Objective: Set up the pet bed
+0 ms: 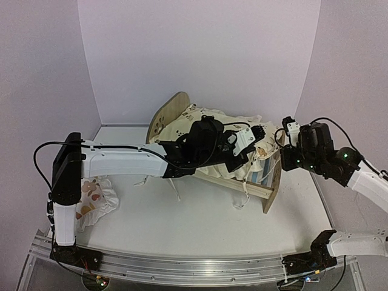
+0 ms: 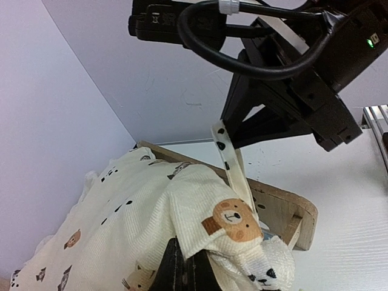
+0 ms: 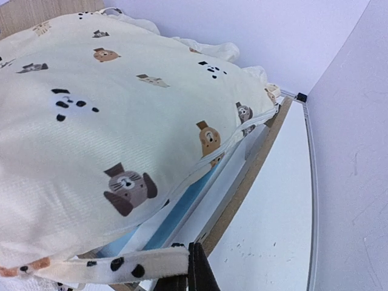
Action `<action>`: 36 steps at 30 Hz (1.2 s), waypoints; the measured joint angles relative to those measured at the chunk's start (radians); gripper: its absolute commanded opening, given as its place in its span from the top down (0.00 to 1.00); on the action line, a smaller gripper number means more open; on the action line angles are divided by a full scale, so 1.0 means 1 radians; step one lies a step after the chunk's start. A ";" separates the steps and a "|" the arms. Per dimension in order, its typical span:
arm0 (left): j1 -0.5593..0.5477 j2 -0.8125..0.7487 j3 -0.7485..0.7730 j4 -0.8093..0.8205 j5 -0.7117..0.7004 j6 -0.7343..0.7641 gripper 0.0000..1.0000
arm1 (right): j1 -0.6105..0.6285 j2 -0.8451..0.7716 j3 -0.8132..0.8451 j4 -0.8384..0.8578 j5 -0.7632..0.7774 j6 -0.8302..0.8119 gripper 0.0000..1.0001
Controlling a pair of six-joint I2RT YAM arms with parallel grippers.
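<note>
My left claw is pinched tight on a corner of the cream ruffled cushion with little bears and pandas printed on it. The cloth hangs over my dark fingers. My right claw is squeezed tight on a long cream tie with black spots that comes off the cushion. From my left camera, that tie runs straight up to the right claw (it looks like a little ribbon).

The small light-wood pet bed sits in the middle of the white table, turned slantwise. Its arched headboard points to the far left. Its low footboard is on the right, close to my right claw. The cushion lies on top of the bed, puffy and lumpy, and it spills over the sides. Under its edge I can see the blue-and-white striped base of the bed. Both claws are at the footboard end, near each other.

A small white pillow with orange-brown prints lies on the table far to the left. It is near the bottom of my left arm, well apart from the bed.
</note>
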 measured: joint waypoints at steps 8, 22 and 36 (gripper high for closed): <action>-0.003 0.000 -0.031 0.027 0.027 -0.039 1.00 | 0.000 0.016 0.031 -0.063 0.063 -0.021 1.00; -0.005 0.000 -0.048 0.052 0.044 -0.067 1.00 | 0.000 0.042 0.138 -0.140 0.044 -0.038 1.00; -0.007 0.000 -0.065 0.066 0.044 -0.073 1.00 | 0.000 0.162 0.166 -0.171 -0.011 0.001 1.00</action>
